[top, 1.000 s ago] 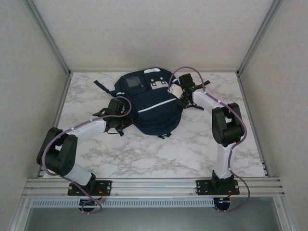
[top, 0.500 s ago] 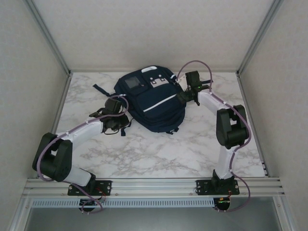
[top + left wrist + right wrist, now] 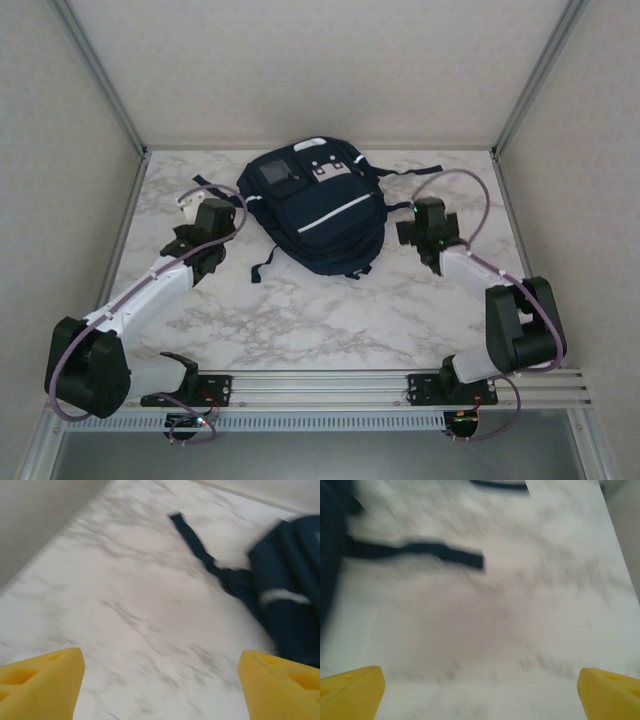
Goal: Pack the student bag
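Top external view showed the bag (image 3: 315,215), dark navy, lying flat on the far half of the marble table (image 3: 330,320). Its grey patch (image 3: 277,170) lay toward the back wall and a white stripe (image 3: 335,212) slanted across its front. Dark straps (image 3: 262,268) trailed from it onto the table. The left gripper (image 3: 198,230) stood near the bag's left side, apart from it. The right gripper (image 3: 425,228) stood near its right side, also apart.

Left wrist view, blurred, showed yellow fingers (image 3: 42,680) spread wide with bare table between them, holding nothing. One strap (image 3: 195,540) and the bag's edge lay ahead at right.

Right wrist view, blurred, showed its fingers (image 3: 350,685) equally wide and empty, with a strap lying ahead.
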Action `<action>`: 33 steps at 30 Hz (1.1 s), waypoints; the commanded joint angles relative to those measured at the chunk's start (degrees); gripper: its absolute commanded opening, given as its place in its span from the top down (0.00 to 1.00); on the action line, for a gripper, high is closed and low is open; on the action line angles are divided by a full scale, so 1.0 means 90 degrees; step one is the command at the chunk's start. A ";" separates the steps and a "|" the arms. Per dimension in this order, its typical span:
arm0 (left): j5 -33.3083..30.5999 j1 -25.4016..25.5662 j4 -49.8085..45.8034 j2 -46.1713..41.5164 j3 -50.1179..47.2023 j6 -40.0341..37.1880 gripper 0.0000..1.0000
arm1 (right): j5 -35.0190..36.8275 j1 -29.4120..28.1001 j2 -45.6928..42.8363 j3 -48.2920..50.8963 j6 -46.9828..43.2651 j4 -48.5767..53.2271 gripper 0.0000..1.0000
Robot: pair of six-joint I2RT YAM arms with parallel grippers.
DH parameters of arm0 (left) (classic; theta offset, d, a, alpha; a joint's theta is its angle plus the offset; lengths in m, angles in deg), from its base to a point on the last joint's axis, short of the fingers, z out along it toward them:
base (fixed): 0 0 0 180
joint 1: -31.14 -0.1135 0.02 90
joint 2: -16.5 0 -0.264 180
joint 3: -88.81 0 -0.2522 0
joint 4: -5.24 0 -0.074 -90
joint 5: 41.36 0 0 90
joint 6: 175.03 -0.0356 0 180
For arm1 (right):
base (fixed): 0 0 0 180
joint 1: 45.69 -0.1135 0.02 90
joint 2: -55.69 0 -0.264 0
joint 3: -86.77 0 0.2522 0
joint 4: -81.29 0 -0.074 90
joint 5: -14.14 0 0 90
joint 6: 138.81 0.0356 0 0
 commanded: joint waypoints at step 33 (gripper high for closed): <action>0.2225 -0.1689 0.6751 0.1828 -0.2637 -0.2239 0.00 | -0.1431 0.0999 0.0590 0.1849 0.0751 -0.4594 0.01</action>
